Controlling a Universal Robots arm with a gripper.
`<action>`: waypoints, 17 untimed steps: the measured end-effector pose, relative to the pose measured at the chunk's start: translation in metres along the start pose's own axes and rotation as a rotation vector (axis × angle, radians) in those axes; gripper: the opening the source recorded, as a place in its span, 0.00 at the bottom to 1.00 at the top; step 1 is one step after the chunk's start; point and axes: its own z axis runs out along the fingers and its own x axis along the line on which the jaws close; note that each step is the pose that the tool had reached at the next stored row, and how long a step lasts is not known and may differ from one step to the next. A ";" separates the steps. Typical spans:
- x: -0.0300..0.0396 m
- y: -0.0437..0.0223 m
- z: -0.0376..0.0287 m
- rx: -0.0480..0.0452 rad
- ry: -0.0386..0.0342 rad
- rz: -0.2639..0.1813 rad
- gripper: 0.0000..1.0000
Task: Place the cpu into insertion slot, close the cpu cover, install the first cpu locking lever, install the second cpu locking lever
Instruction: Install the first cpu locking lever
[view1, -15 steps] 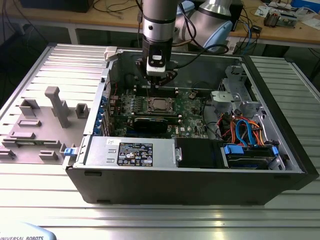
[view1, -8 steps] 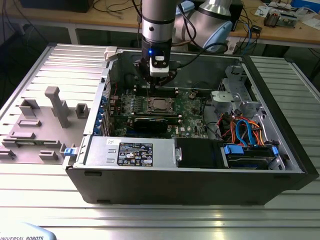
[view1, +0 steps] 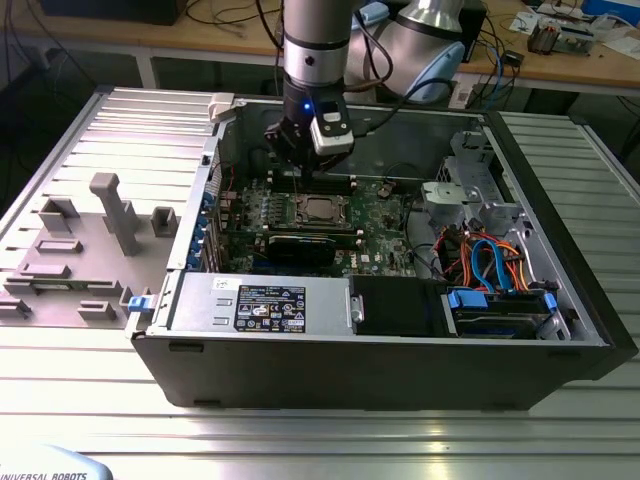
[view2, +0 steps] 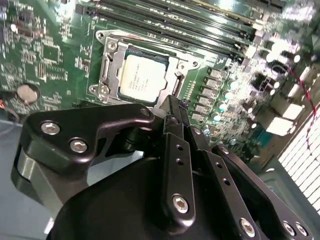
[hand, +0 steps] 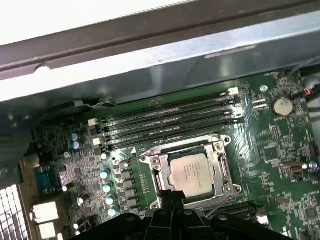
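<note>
Grey slatted table (view1: 420, 440), open computer case (view1: 560, 330), cpu (hand: 189, 171) in insertion slot (hand: 159, 181); gripper (view2: 172, 107) clenched, empty

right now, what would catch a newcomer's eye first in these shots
First, the open computer case lying on the metal table, with the robot arm reaching down into it and the gripper hanging just over the green motherboard. Next, the cpu, its silver top bright against the board, sitting in the insertion slot with the cpu cover framing it. Beside the slot run the long black memory slots.
</note>
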 end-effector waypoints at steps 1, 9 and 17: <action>0.0000 0.0000 0.0003 0.0001 -0.0002 -0.037 0.11; 0.0101 -0.0020 0.0020 -0.0034 -0.0002 -0.112 0.11; 0.0211 -0.0043 0.0043 -0.0059 -0.0001 -0.197 0.11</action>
